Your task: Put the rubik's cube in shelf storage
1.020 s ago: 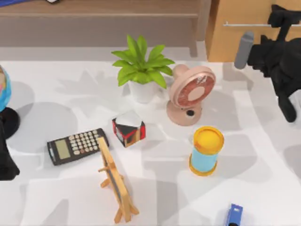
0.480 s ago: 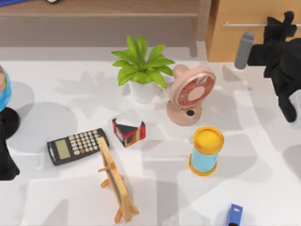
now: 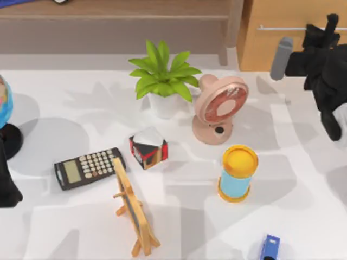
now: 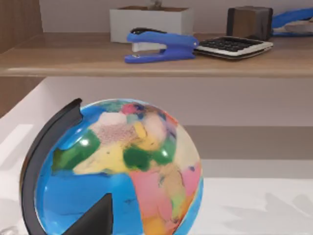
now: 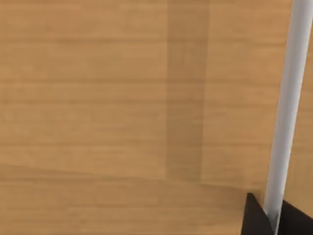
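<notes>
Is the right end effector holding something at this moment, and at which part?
It appears to grip the silver bar handle of the wooden drawer cabinet, with the right end effector at the bar's right end; full closure cannot be told.

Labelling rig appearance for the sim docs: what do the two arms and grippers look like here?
Both arms are matte black and blocky, with no markings or cables visible. The right arm, at the table's right by the drawer cabinet, carries a grey cylindrical part. The left arm is a plain black shape at the left edge.
</notes>
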`<state>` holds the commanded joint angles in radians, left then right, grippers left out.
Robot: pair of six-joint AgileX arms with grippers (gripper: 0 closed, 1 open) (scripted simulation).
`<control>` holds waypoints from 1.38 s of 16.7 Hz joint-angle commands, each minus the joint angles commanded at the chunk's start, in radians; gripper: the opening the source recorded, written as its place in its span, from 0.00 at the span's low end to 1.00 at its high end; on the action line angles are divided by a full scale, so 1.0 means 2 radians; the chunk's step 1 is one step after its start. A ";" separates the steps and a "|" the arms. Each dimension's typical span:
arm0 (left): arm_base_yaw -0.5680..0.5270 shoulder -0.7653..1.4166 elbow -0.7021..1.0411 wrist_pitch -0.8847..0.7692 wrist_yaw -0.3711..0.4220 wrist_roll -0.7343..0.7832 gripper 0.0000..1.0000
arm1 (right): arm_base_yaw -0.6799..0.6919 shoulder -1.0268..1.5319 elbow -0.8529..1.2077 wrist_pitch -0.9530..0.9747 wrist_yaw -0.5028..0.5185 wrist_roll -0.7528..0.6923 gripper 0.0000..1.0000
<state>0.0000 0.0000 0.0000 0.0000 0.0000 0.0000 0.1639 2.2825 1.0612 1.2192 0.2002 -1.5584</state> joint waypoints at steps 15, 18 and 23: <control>0.000 0.000 0.000 0.000 0.000 0.000 1.00 | 0.019 -0.062 -0.144 0.079 0.017 0.002 0.00; 0.000 0.000 0.000 0.000 0.000 0.000 1.00 | 0.020 -0.064 -0.151 0.083 0.018 0.002 0.00; 0.000 0.000 0.000 0.000 0.000 0.000 1.00 | 0.035 -0.095 -0.234 0.131 0.034 0.003 0.00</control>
<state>0.0000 0.0000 0.0000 0.0000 0.0000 0.0000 0.2330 2.0927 0.5930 1.4817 0.2674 -1.5524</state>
